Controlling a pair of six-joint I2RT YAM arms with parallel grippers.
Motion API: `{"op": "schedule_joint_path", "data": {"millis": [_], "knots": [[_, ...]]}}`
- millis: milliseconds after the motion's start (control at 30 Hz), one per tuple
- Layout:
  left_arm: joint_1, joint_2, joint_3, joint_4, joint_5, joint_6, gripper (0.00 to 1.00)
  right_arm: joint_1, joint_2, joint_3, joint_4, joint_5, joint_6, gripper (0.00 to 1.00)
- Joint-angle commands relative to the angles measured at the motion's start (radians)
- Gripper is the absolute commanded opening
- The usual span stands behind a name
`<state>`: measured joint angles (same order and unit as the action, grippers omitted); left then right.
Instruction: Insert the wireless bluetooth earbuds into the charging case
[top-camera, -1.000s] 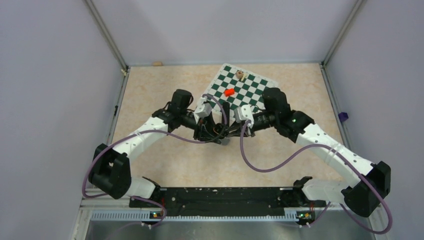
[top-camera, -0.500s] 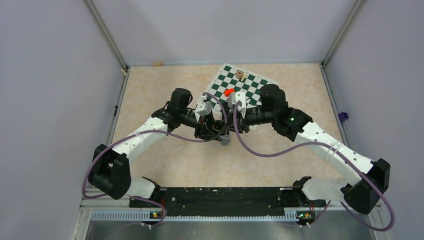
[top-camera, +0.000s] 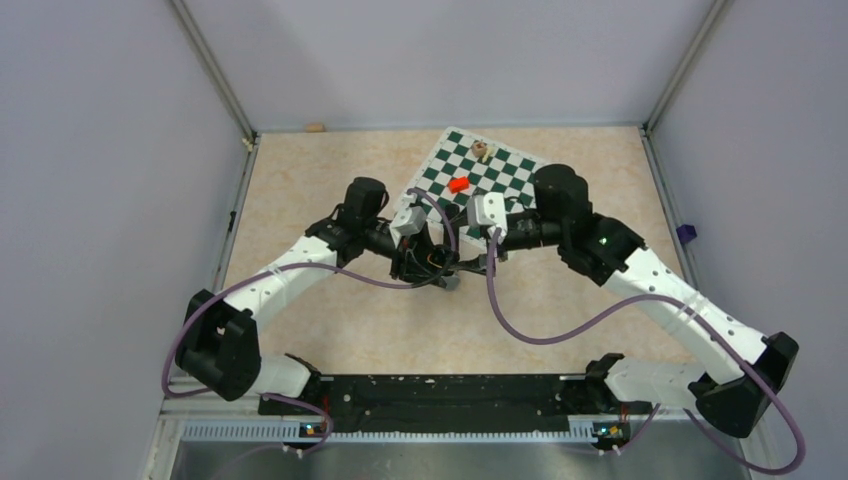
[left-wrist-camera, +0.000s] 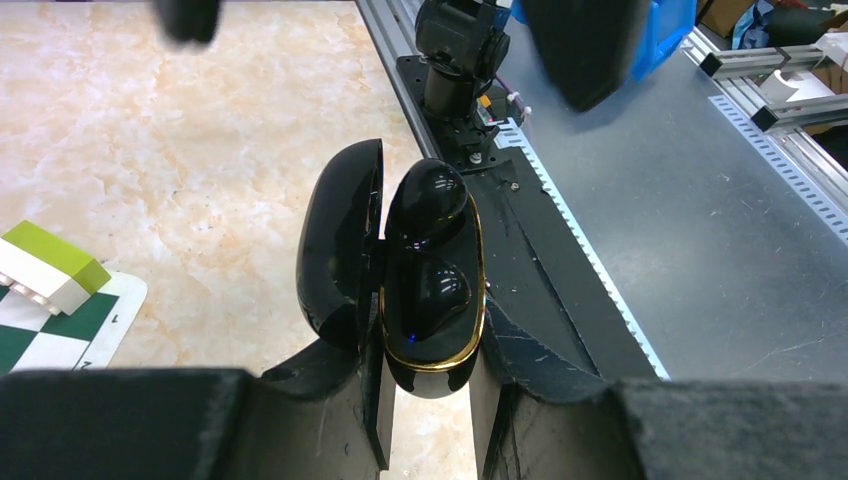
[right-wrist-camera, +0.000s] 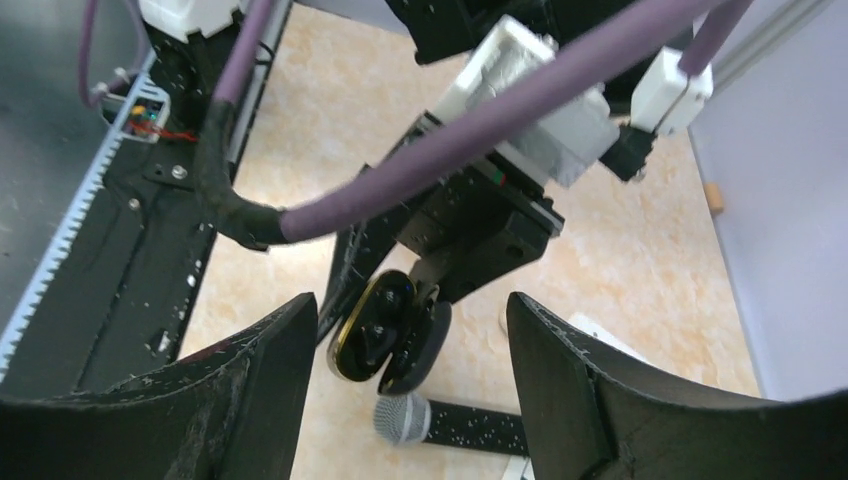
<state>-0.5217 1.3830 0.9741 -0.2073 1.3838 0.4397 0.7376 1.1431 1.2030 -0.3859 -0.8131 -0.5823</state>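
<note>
Starting at the left of the table (top-camera: 330, 200), your left arm reaches in toward the middle. From its wrist cam you can see a yellow-green block (left-wrist-camera: 45, 262) lying on a corner of the chess mat (top-camera: 500, 170), off to the left of the fingers.

Then the main bit: your left gripper (left-wrist-camera: 428, 390) has its fingers clamped on the lower end of the charging case (left-wrist-camera: 430, 372), one on each side, so the case is held up off the tabletop. It's glossy black with a gold rim, and the lid (left-wrist-camera: 338, 250) is swung open to the left. One black earbud (left-wrist-camera: 427, 200) sits in the well farthest from the fingers, with its rounded back sticking up a little above the rim. The nearer well looks like it has a second black bud (left-wrist-camera: 442, 288) seated lower down, though it's all so dark and shiny that I can't be totally sure.

Just right of that, your right gripper (right-wrist-camera: 410, 300) faces the case with its fingers spread wide apart and nothing between them. Its wrist cam looks straight at the open case, framed in the gap. A microphone (right-wrist-camera: 405, 418) lies on the table below the case, and a purple cable (right-wrist-camera: 450, 150) loops across the top of that view.

Further right and back, a red piece (top-camera: 459, 184) sits on the chess mat, well apart from the case.
</note>
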Motion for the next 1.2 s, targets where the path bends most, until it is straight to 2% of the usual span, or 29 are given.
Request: {"op": "schedule_joint_path", "data": {"millis": [0,267,533,800,1000,1167], "knots": [[0.0,-0.038,0.02,0.041,0.044,-0.005,0.0,0.009,-0.014,-0.043,0.064,0.087,-0.02,0.69],[0.001,-0.037,0.018,0.039,0.04,-0.001,0.0,0.009,0.024,-0.066,0.179,0.107,0.105,0.71],[0.001,-0.036,0.02,0.033,0.044,0.004,0.0,0.009,0.001,-0.074,0.046,0.172,-0.088,0.75],[0.001,-0.043,0.025,0.027,0.043,0.003,0.0,0.009,-0.038,-0.066,-0.065,0.205,-0.199,0.8],[0.001,-0.041,0.026,0.025,0.045,0.003,0.0,-0.007,-0.042,0.002,-0.037,0.132,-0.089,0.82],[0.001,-0.042,0.026,0.023,0.049,0.006,0.0,-0.01,0.004,0.034,0.042,0.256,-0.004,0.82]]}}
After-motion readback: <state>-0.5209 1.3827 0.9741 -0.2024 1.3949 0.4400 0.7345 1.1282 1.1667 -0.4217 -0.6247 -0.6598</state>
